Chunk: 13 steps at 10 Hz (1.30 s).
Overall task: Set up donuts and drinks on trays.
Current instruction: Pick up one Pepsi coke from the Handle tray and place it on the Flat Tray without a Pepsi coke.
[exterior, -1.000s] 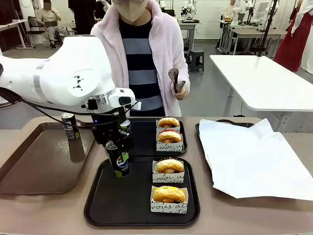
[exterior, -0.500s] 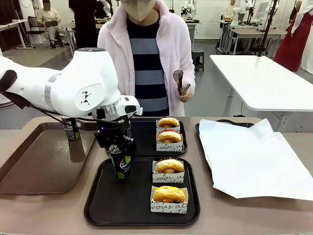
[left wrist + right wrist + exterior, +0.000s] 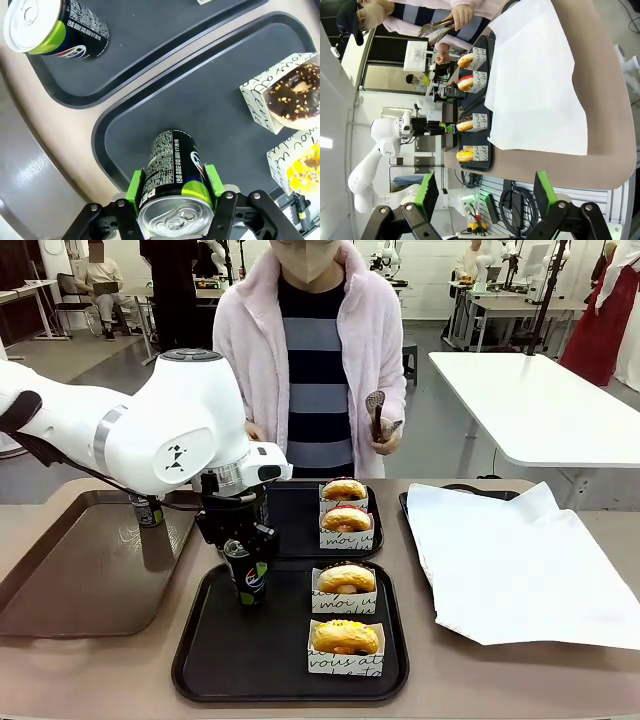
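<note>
My left gripper [image 3: 245, 552] is shut on a black soda can [image 3: 248, 583], held upright at the left side of the near black tray [image 3: 260, 660]; I cannot tell whether its base touches the tray. In the left wrist view the green pads [image 3: 135, 184] clamp the can [image 3: 172, 172] just below its silver top. Two sleeved donuts [image 3: 346, 579] [image 3: 345, 637] sit on this tray's right side. The far black tray [image 3: 300, 535] holds two more donuts [image 3: 345, 490] [image 3: 347, 519] and a second can [image 3: 55, 30]. My right gripper [image 3: 485, 192] is open, off to the table's side.
A third can [image 3: 150, 511] stands on the long brown tray [image 3: 60, 580] at the left. White paper [image 3: 520, 560] covers a tray at the right. Across the table a person holds tongs [image 3: 376, 412] above the far edge.
My left arm has lowered slightly with the can over the near tray. The person has stepped right and lowered the tongs.
</note>
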Motion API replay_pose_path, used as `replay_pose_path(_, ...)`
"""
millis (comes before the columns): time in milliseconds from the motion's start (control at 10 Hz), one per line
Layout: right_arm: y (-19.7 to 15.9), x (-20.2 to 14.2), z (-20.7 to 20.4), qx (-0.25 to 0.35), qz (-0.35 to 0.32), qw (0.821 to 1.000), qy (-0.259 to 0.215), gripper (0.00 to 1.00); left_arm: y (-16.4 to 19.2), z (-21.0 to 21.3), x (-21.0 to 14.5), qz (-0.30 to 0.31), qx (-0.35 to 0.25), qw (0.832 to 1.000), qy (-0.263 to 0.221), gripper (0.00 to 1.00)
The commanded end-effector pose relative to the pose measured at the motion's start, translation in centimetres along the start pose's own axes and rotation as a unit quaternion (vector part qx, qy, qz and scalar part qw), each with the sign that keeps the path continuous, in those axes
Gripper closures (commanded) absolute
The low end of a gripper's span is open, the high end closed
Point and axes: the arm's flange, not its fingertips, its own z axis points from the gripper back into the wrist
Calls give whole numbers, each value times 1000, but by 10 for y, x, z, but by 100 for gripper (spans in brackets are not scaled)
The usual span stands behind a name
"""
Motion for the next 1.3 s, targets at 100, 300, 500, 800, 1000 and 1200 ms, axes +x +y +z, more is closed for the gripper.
replay_pose_path(100, -2, -1, 0, 3, 1, 1000, 3, 0, -2, -7, 4, 9, 24, 1000, -3, 41)
replay_pose_path(300, -2, -1, 0, 3, 1, 1000, 3, 0, -3, -11, 4, 6, 26, 1000, -1, 41)
replay_pose_path(500, -2, -1, 0, 3, 1, 1000, 3, 0, -2, -10, 3, 2, 25, 1000, -5, 0)
replay_pose_path(800, -2, -1, 0, 3, 1, 1000, 3, 0, 1, -4, 3, 8, 21, 1000, -8, 0)
replay_pose_path(1000, -2, -1, 0, 3, 1, 1000, 3, 0, 3, 6, 1, 14, 15, 1000, -10, 0)
replay_pose_path(1200, -2, -1, 0, 3, 1, 1000, 3, 0, 0, 29, -3, 19, 19, 1000, -12, 0)
